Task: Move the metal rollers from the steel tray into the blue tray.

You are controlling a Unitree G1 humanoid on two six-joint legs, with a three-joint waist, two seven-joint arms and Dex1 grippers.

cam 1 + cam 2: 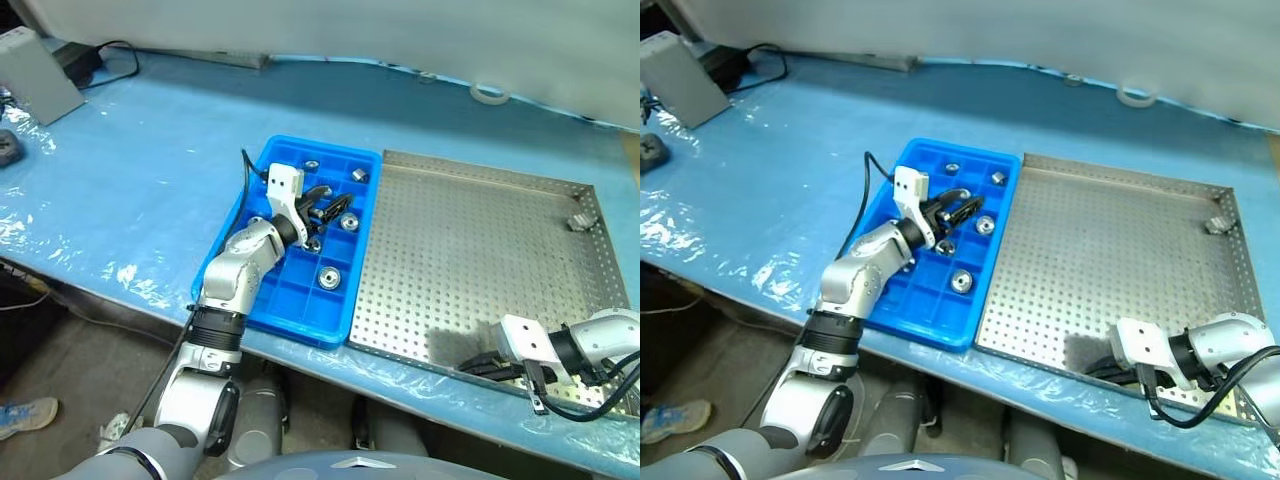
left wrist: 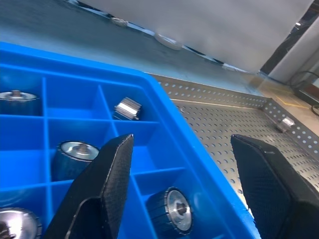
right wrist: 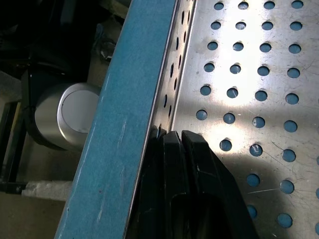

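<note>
While your left gripper hovers, fingers apart, over the blue tray, send the empty, closed right gripper to the last roller in the steel tray's far corner.

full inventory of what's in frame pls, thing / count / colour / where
metal rollers: at least six seen, silver, in separate compartments of the blue tray; one more at the steel tray's far right corner.
blue tray: one, bright blue, on the table, against the steel tray's left side.
steel tray: one, silver, perforated, right half of the table.
table: one, covered in blue film.
tape ring: one, pale, far edge of the table.
grey box: one, far left corner.
black cable: one, beside the grey box.
left gripper: fingers open, empty, over the blue tray.
right gripper: fingers shut, empty, at the steel tray's near rim.
</note>
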